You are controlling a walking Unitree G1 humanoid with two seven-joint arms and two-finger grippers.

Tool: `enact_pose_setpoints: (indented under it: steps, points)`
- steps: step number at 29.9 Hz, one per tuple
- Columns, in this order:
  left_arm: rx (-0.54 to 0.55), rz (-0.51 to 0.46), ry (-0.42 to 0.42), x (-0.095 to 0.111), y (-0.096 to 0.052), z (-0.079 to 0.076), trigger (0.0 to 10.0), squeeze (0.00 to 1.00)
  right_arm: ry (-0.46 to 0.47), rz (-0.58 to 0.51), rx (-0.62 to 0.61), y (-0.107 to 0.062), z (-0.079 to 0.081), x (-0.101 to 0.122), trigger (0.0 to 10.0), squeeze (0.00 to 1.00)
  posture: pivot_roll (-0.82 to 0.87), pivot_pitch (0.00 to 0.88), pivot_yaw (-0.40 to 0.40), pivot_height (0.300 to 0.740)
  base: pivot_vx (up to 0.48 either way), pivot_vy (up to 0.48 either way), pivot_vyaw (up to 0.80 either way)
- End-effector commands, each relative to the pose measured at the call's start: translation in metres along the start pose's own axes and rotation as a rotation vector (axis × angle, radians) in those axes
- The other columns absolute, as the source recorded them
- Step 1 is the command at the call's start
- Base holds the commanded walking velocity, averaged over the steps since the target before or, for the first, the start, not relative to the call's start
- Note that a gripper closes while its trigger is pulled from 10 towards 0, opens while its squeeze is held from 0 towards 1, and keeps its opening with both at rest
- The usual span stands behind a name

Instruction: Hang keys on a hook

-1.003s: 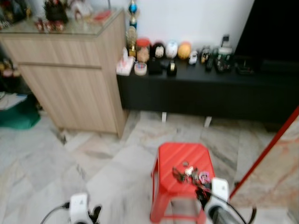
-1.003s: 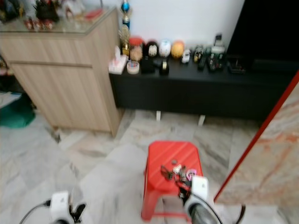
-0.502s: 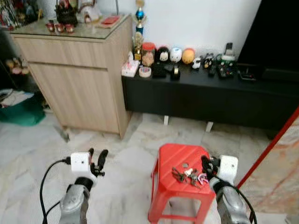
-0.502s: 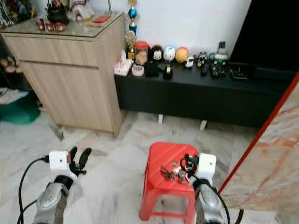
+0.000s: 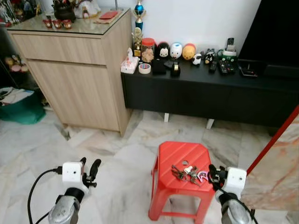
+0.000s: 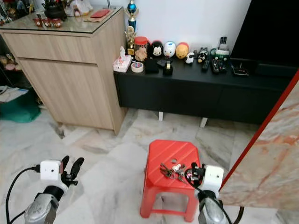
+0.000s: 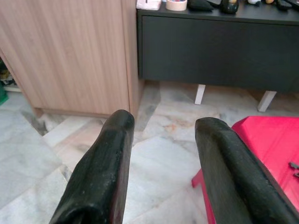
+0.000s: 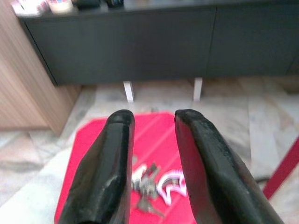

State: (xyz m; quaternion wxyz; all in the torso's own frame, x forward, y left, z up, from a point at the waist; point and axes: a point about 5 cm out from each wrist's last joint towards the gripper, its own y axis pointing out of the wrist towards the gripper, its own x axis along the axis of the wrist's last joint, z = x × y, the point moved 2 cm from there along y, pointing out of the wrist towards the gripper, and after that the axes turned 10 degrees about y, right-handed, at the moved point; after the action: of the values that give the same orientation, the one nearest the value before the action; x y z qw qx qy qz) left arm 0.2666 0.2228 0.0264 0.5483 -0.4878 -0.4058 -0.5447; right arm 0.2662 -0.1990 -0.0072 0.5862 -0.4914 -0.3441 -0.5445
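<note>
A bunch of keys (image 5: 185, 171) with a pink tag (image 5: 203, 177) lies on top of a red plastic stool (image 5: 180, 156) on the marble floor. My right gripper (image 5: 214, 173) hovers at the stool's right front corner, just beside the pink tag, open and holding nothing. In the right wrist view the keys (image 8: 148, 181) lie below and between the two black fingers (image 8: 117, 140). My left gripper (image 5: 88, 169) is open over bare floor, well to the left of the stool. The left wrist view catches the stool's corner (image 7: 266, 140).
A wooden cabinet (image 5: 79, 70) stands at the back left. A low black console (image 5: 210, 91) carrying figurines and remotes runs along the wall. A red-edged marble panel (image 5: 285, 163) leans at the right. A green bag (image 5: 18, 112) sits far left.
The picture has sharpened and the view has shifted slightly. Both arms rose into view, then sank a little. The right gripper now sits higher than at first, beside the keys, which have not moved.
</note>
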Motion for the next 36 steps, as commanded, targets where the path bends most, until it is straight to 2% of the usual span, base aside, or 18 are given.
enact_pose_setpoints:
  steps: [1,5,10,17,25,30,36]
  points:
    - [-0.061,-0.010,0.020,0.006,0.003,-0.010,10.0,0.00,-0.015,-0.015,0.019,-0.001,0.001,0.004,10.0,0.00,0.02,0.000,0.004,0.723,0.000,0.000,0.00]
    - [-0.079,0.010,0.022,0.004,0.005,-0.016,10.0,0.00,-0.021,-0.001,0.022,-0.004,0.000,0.000,10.0,0.00,0.04,0.000,0.006,0.723,0.000,0.000,0.00]
    - [-0.046,0.034,0.007,-0.001,0.004,-0.012,10.0,0.00,-0.003,0.013,-0.003,-0.005,0.002,-0.003,10.0,0.00,0.04,0.000,-0.006,0.723,0.000,0.178,0.00]
    - [-0.028,0.028,0.010,0.003,0.006,-0.009,10.0,0.00,0.002,0.026,0.005,-0.003,0.005,-0.004,10.0,0.00,0.04,0.000,-0.003,0.723,0.000,0.299,0.00]
    - [-0.033,0.028,0.017,0.004,0.003,-0.009,10.0,0.00,0.013,0.045,-0.002,-0.008,0.005,-0.008,10.0,0.00,0.03,0.000,0.007,0.723,0.000,0.000,0.00]
    - [-0.059,0.020,0.024,0.006,0.005,-0.015,10.0,0.00,0.021,0.067,-0.003,-0.009,0.007,-0.013,10.0,0.00,0.04,0.000,0.002,0.723,0.000,0.000,0.00]
    - [-0.025,0.019,0.002,0.008,0.004,-0.010,10.0,0.00,0.025,0.077,0.000,-0.009,0.008,-0.014,10.0,0.00,0.06,0.000,-0.006,0.723,0.000,0.000,0.00]
